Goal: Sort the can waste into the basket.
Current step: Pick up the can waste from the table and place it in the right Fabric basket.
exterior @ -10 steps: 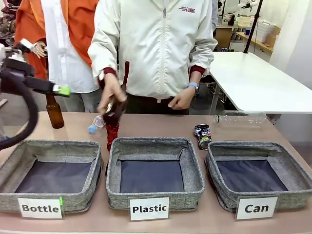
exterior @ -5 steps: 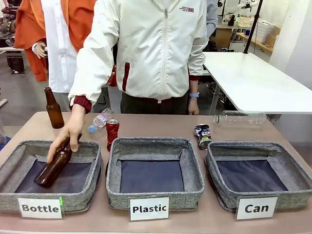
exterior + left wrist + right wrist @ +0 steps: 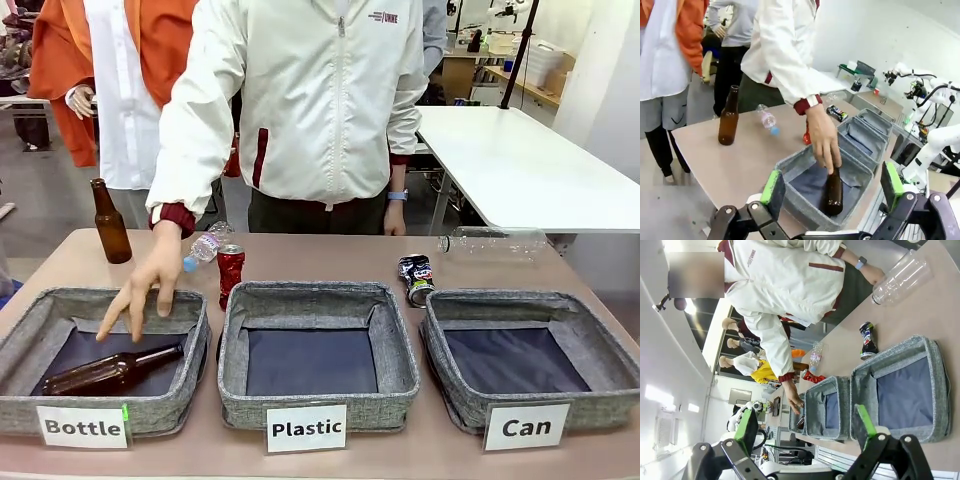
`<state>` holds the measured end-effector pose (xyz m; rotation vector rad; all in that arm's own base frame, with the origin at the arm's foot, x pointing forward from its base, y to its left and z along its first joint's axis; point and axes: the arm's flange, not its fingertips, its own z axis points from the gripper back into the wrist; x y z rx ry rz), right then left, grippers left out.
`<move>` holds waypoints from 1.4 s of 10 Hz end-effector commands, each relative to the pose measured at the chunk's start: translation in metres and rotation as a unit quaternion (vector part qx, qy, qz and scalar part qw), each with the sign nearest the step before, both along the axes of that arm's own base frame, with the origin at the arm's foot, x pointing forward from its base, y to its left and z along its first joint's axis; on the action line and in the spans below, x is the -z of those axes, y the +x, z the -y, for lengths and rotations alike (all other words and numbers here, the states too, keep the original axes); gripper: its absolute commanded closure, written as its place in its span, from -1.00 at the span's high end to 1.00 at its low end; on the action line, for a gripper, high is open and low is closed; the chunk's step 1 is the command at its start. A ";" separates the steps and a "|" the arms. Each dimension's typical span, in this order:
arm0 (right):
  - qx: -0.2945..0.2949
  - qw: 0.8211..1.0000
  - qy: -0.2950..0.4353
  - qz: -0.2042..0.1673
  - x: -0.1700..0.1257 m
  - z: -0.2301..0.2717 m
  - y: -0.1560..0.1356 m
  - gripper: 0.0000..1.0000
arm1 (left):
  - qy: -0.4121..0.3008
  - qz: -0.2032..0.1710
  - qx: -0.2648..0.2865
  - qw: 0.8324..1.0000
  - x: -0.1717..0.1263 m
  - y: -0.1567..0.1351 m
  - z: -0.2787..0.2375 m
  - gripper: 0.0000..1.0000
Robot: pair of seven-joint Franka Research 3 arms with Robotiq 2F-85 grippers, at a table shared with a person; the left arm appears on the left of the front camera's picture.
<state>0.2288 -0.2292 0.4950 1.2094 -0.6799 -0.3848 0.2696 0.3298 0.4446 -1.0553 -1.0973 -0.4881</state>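
**Cans sat outside their basket as a hand hovered over the bottle bin**

Both pieces of can waste stood on the table, outside the Can basket (image 3: 520, 298) at the robot's right end of the row. The dented red can (image 3: 231, 272) stood upright just behind the far left corner of the Plastic basket (image 3: 318, 292), its foot cut off by the felt rim. The crushed dark can (image 3: 416, 280) lay by the far left corner of the Can basket, just beside its wall, its print too small to read.

A person's hand (image 3: 150, 285), fingers spread, hung over the far rim of the Bottle basket (image 3: 60, 300), where a brown glass bottle (image 3: 110, 370) lay on its side. From the front the hand looked clear of the bottle. From the left wrist it seemed to meet the neck, so contact could not be settled.

A second brown bottle (image 3: 110, 222) stood upright on the table behind that basket. A small plastic bottle (image 3: 205, 246) with a blue cap lay near the red can. A larger clear bottle (image 3: 495, 241) lay at the far right edge, hard to make out against the white table beyond.

The left gripper (image 3: 831, 174) was spread wide with nothing between its green pads, off the Bottle-basket end of the table. The right gripper (image 3: 805, 415) was equally wide and empty, looking along the row from the Can-basket end.
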 end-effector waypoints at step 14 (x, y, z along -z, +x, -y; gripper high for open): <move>0.001 1.000 0.002 0.019 -0.002 0.002 0.002 1.00 | 0.270 0.081 0.110 0.953 0.000 0.178 0.368 1.00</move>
